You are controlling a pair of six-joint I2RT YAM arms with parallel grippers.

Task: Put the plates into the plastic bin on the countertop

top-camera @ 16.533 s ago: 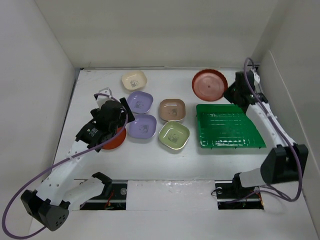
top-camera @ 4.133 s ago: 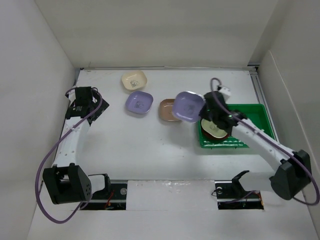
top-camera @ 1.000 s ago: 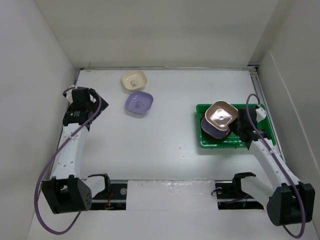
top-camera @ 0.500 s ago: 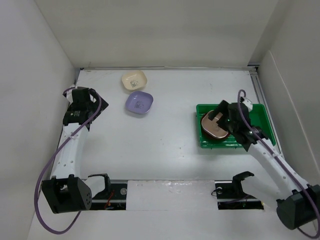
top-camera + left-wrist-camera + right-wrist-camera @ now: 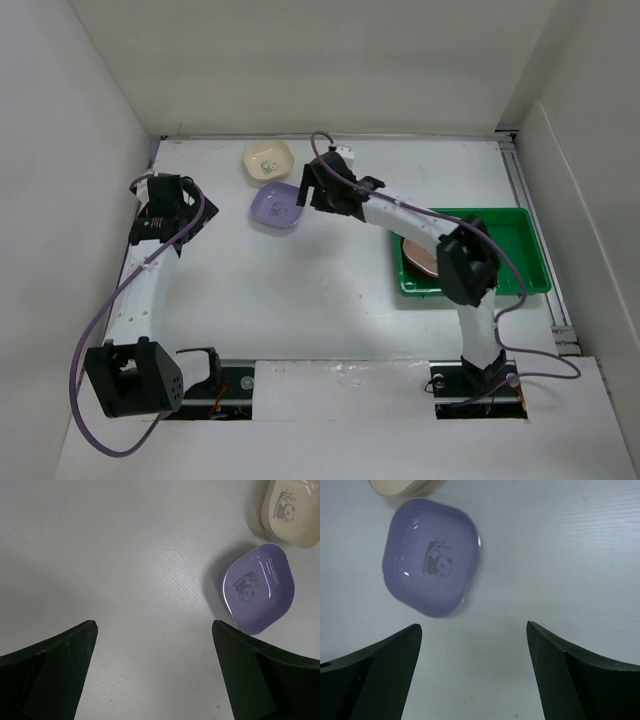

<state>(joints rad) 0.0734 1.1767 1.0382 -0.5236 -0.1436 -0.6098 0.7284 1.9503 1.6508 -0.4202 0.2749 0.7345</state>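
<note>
A lavender plate (image 5: pixel 277 206) and a cream plate (image 5: pixel 268 159) lie on the white countertop (image 5: pixel 330 290) at the back left. The green plastic bin (image 5: pixel 512 246) at the right holds stacked plates, a tan-pink one (image 5: pixel 416 256) on top. My right gripper (image 5: pixel 310 190) hangs open just right of the lavender plate (image 5: pixel 431 557), nothing between its fingers (image 5: pixel 395 660). The cream plate's edge (image 5: pixel 400 486) shows at the top. My left gripper (image 5: pixel 168 210) stands open and empty at the far left, with the lavender plate (image 5: pixel 257 587) and the cream plate (image 5: pixel 292 510) to its right.
White walls close in the left, back and right sides. The right arm (image 5: pixel 400 215) stretches from the bin across the middle of the countertop. The arm bases and cables sit along the near edge.
The right gripper has opened and left the tan-pink plate on the stack in the bin, then swung left to beside the lavender plate. The left arm has moved to the far left.
</note>
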